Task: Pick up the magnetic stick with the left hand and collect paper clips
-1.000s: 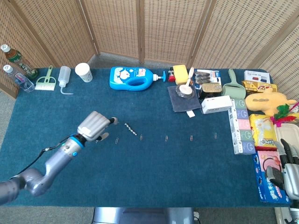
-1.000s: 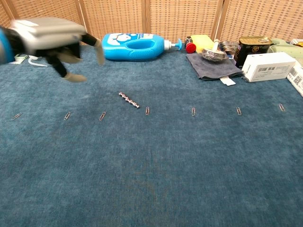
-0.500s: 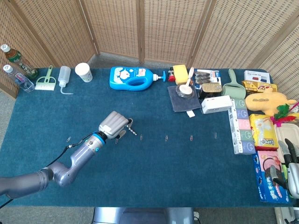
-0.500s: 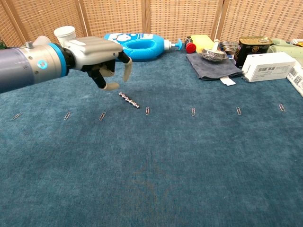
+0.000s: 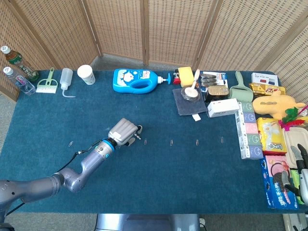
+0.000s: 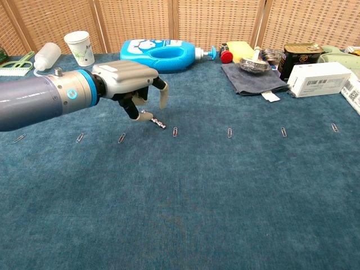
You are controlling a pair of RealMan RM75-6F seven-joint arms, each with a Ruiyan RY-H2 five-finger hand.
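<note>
My left robot hand point(image 6: 130, 84) sits over the near-left middle of the bench point(image 5: 159, 183), its fingertips point(image 6: 145, 117) on or just above the left end of the magnetic stick point(image 6: 159, 123); I cannot tell whether they touch. A row of paper clips point(image 6: 229, 133) runs left to right across the bench, level with the stick, some left of my hand and some right. Behind, along the far edge, a detergent bottle point(image 5: 137, 80) lies centre-left, with a paper cup point(image 5: 86, 74) further left. My right robot hand point(image 5: 299, 173) hovers over the bench's right end, beside the stacked packets point(image 5: 274, 139).
</note>
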